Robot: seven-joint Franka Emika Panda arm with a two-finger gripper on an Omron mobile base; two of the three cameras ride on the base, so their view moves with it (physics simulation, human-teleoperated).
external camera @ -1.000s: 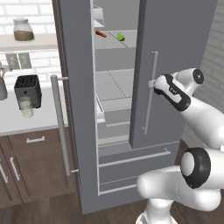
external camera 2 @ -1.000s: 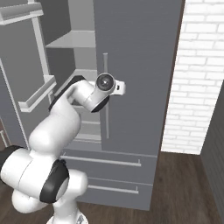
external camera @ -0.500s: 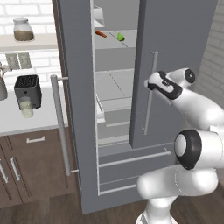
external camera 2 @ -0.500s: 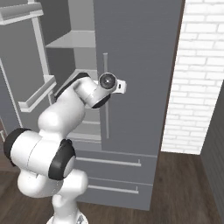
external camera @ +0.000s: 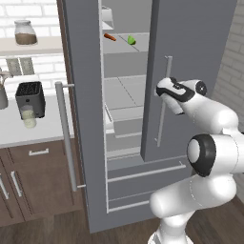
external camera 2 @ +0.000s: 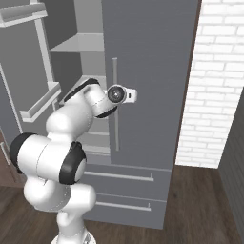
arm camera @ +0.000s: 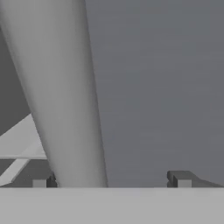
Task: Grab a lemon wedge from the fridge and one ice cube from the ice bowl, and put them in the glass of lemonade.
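**Open gripper at the fridge's right door handle**

While the left door of the fridge stands swung wide, the gripper sits at the right door's vertical handle, jaws spread fully and gripping nothing. Seen from the hand, the bar rises between the fingertips, close to the left one. High on an upper shelf, well above and left of the gripper, lies the lemon wedge, beside an orange-red stick. On the counter, the glass of lemonade stands before the black toaster.
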